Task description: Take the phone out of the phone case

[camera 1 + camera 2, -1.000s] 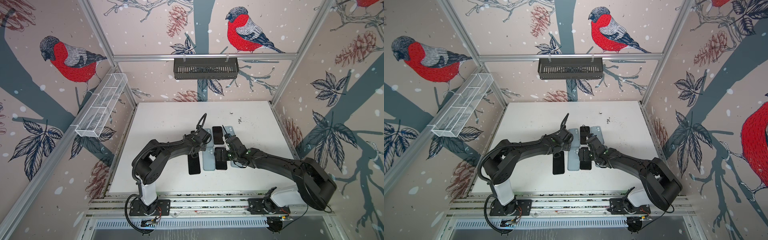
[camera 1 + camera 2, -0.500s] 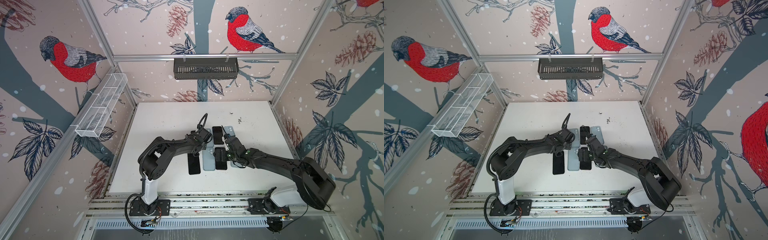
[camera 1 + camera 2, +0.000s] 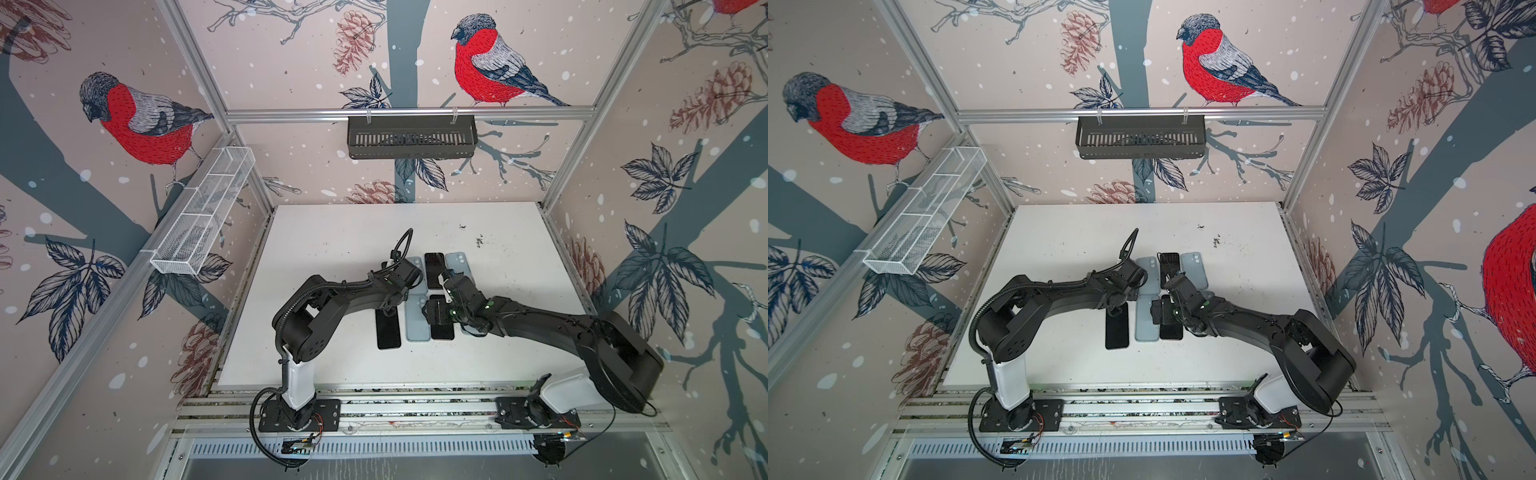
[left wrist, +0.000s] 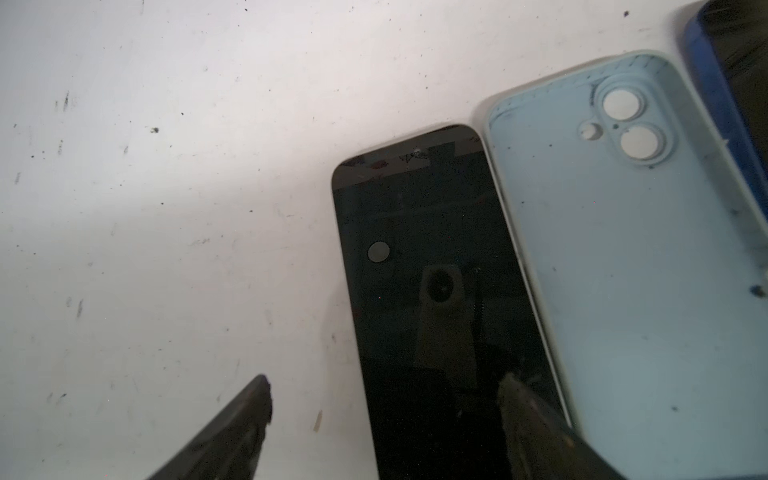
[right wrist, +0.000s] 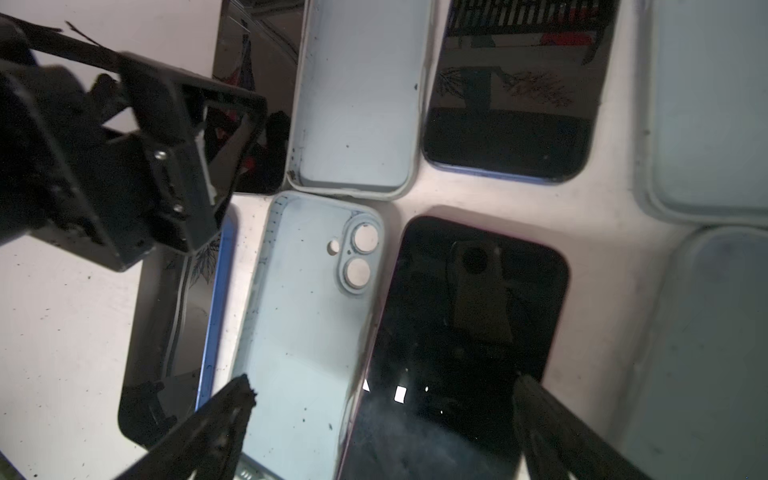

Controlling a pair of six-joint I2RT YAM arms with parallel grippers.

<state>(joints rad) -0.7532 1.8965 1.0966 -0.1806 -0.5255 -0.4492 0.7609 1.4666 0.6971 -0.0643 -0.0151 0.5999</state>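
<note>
A black phone [image 4: 436, 291] lies screen-up on the white table [image 3: 332, 232], at the left end of the row in both top views [image 3: 388, 332] [image 3: 1117, 332]. An empty light-blue phone case [image 4: 644, 270] [image 5: 307, 311] lies alongside it, touching. My left gripper [image 4: 384, 399] [image 3: 390, 305] hovers open over the phone's near part, one finger over the table and the other over the phone's edge by the case. My right gripper [image 5: 382, 395] [image 3: 432, 311] stands open over another such case and a second black phone [image 5: 469, 324]. Neither holds anything.
Around these lie more black phones [image 5: 511, 91] and light-blue cases [image 5: 706, 104]. A black basket [image 3: 411, 137] hangs on the back wall. A white wire basket [image 3: 203, 216] hangs on the left wall.
The left arm's elbow has swung in toward the middle while its gripper stayed over the phone. The right arm has hardly moved.
</note>
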